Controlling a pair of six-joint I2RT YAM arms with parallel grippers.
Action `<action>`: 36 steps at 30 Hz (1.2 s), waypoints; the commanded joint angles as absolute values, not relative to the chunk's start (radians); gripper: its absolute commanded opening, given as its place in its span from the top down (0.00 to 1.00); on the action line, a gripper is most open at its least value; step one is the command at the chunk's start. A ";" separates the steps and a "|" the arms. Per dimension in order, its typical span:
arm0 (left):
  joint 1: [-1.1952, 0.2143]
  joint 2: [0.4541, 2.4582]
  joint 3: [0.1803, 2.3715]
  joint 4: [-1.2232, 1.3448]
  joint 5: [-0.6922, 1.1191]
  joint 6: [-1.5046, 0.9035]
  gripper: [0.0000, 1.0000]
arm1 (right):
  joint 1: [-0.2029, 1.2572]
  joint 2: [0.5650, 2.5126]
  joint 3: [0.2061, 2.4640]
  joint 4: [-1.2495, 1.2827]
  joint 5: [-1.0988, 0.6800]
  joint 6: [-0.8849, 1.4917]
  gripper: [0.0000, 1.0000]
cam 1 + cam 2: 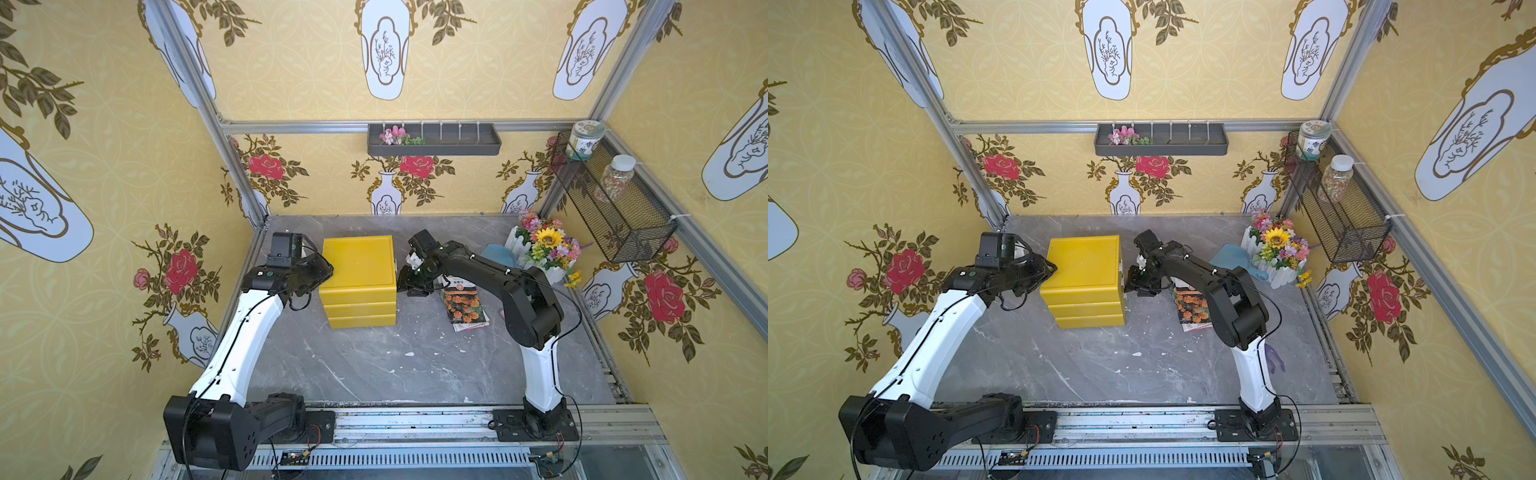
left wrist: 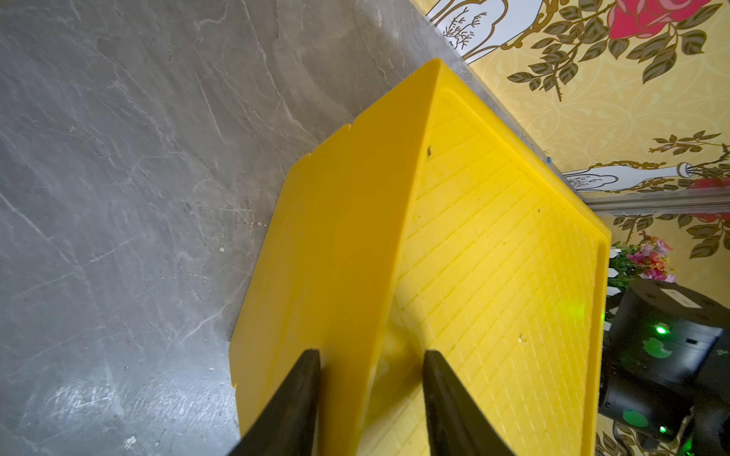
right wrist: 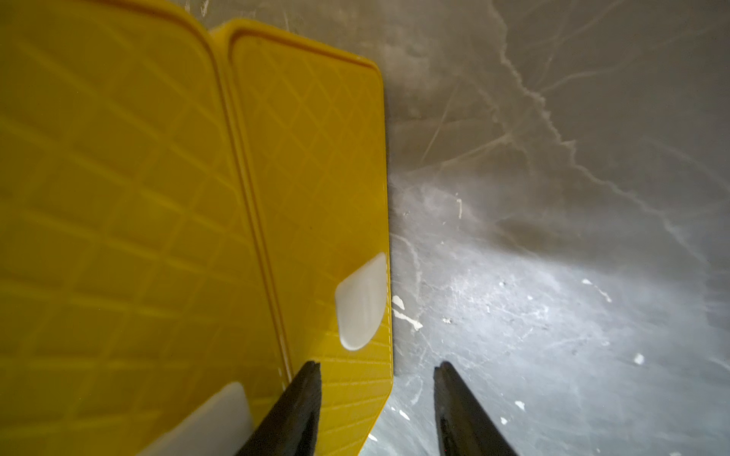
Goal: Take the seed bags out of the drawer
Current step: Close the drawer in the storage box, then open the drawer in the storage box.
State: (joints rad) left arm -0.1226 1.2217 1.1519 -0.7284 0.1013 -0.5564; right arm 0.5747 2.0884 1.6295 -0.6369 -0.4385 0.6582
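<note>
Seed bags (image 1: 465, 309) are stacked on the table (image 1: 374, 365) toward its right edge, lengthwise far-to-near, just beside the right gripper (image 3: 377, 365), which is spread at the drawer box (image 1: 359, 266) front. The left gripper (image 2: 371, 352) is clamped on its top edge.

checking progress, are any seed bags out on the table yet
Yes, seed bags lie flat on the table beside the drawers, under the right arm.
</note>
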 commanded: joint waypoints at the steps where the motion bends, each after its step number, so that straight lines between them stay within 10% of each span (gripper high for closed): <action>1: -0.123 1.228 1.151 -0.782 0.129 -0.541 0.53 | 0.578 2.109 1.646 -0.616 -0.440 0.675 0.52; 22: -0.123 1.218 1.153 -0.793 0.121 -0.540 0.53 | 0.577 2.099 1.679 -0.758 -0.274 0.576 0.88; 36: -0.123 1.218 1.149 -0.786 0.126 -0.539 0.53 | 0.477 2.001 1.547 -0.790 -0.218 0.505 0.92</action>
State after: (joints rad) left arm -0.1226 1.2152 1.1564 -0.7490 0.1043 -0.5503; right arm 0.4950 2.0216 1.5646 -0.7517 -0.2584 0.5320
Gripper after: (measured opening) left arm 0.467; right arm 0.081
